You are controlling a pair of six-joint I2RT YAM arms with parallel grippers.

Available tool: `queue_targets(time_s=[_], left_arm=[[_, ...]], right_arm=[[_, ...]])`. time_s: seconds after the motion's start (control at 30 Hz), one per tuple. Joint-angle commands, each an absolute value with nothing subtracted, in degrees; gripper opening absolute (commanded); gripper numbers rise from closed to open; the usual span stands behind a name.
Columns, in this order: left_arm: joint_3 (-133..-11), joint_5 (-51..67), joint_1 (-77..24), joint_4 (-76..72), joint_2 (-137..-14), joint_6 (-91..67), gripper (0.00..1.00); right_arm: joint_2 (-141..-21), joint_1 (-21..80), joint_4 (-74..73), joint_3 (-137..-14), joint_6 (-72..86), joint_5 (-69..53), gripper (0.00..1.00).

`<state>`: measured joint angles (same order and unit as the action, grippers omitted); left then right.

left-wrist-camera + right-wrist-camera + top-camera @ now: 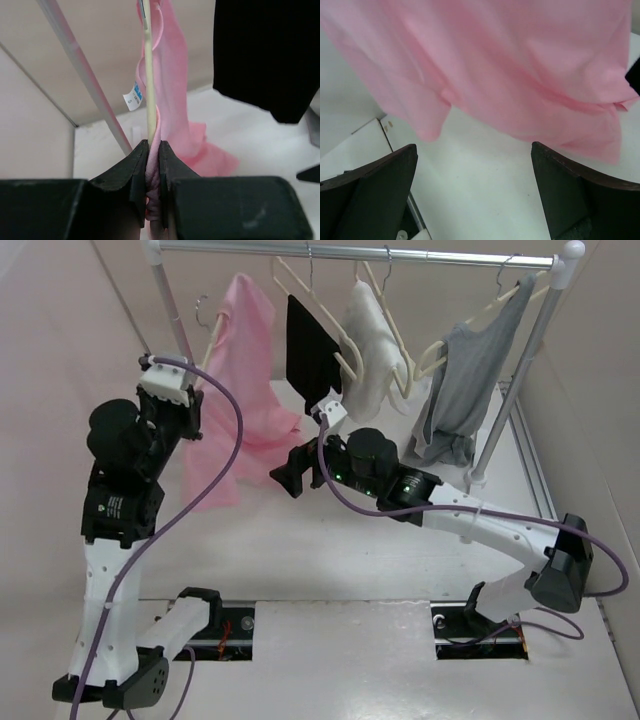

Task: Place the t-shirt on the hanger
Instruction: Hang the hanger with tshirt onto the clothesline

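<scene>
Pink t-shirt draped on a hanger at the rack's left post, both arms close by.

A rack (360, 254) stands on the white tabletop (330, 550). Beside its left post the t-shirt (245, 360) drapes over the hanger (149, 75), with its lower folds hanging above the tabletop. The left gripper (153, 147), raised at the shirt's left edge, pinches the hanger's cream bar and some pink fabric. The right gripper (475, 165) gapes wide below the hanging cloth, holding nothing.

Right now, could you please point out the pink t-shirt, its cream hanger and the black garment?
t-shirt (248, 370): top external view, its hanging upper body.
hanger (148, 95): left wrist view, its upright cream bar.
black garment (310, 352): top external view, its middle.
</scene>
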<state>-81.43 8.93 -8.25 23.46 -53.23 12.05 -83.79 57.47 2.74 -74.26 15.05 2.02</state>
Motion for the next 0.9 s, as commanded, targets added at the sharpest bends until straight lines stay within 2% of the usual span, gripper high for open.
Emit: queue_targets(time_s=[0.0, 0.13, 0.47, 0.87], left_arm=[[-89.71, 7.65, -8.26, 19.95, -55.10, 13.89, 0.00], [-98.84, 8.17, -8.26, 21.18, -60.72, 13.89, 0.00], [-108.36, 8.79, -8.26, 21.09, -71.53, 12.74, 0.00], [-107.05, 7.21, -8.26, 17.75, -74.71, 11.60, 0.00]], right_arm=[[-80.43, 57.92, 2.99, -72.16, 13.18, 3.87, 1.00], [-79.19, 57.92, 2.46, -70.93, 12.66, 4.39, 1.00], [-77.34, 58.45, 1.93, -69.17, 12.66, 6.68, 1.00], [-78.49, 58.45, 1.93, -70.31, 12.04, 6.68, 1.00]])
